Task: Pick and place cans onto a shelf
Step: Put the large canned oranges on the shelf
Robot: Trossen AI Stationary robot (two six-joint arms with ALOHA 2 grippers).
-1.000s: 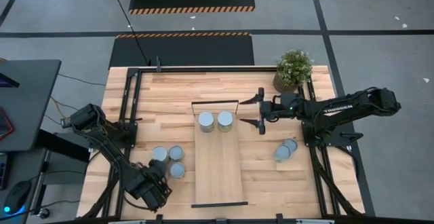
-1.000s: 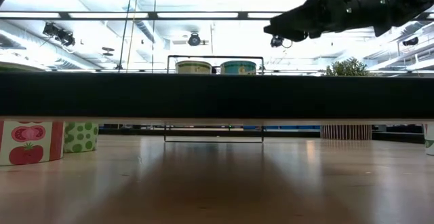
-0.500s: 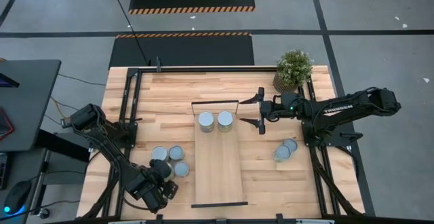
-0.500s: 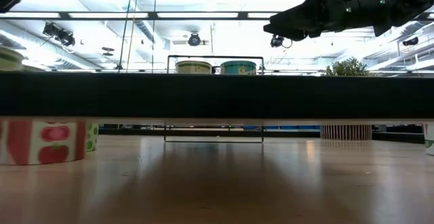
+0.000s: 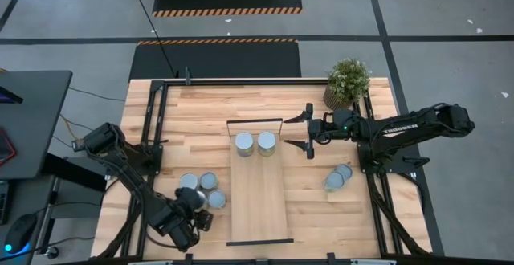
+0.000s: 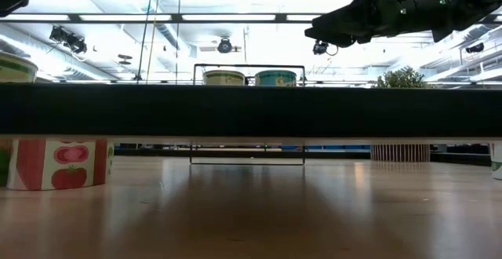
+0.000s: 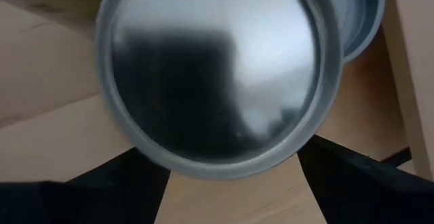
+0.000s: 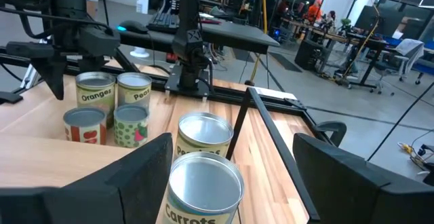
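My left gripper [image 5: 193, 204] is at the near left of the table, shut on one silver can [image 7: 217, 68]; the can's top also shows at the left edge of the low view [image 6: 14, 67]. Three more cans stand close by on their bases [image 5: 216, 198] [image 5: 209, 181] [image 5: 189, 181]. Two cans [image 5: 244, 144] [image 5: 266, 143] stand on the far end of the pale wood shelf [image 5: 257, 205]. Two cans [image 5: 337, 177] stand at the right. My right gripper [image 5: 287, 132] is open and empty, raised beside the shelf's far right corner. My left gripper has the can between its two fingers [image 7: 102, 193], one on each side of the round wall just below the top rim [image 7: 146, 149]. The fingers come from above, pointing down. The can stays upright, its top level; in the low view it stands higher than the can on the table.
A potted plant [image 5: 348, 80] stands at the far right corner. Black frame rails [image 5: 152, 144] run along the table's left, right and far sides. A tomato-labelled can [image 6: 59, 163] stands right beside the held one. Bare board shows on the shelf's near half.
My left gripper has gone toward the table's right edge with its can, whose top has come into the low view. The tomato-labelled can beside it has slid toward the right and turned about.
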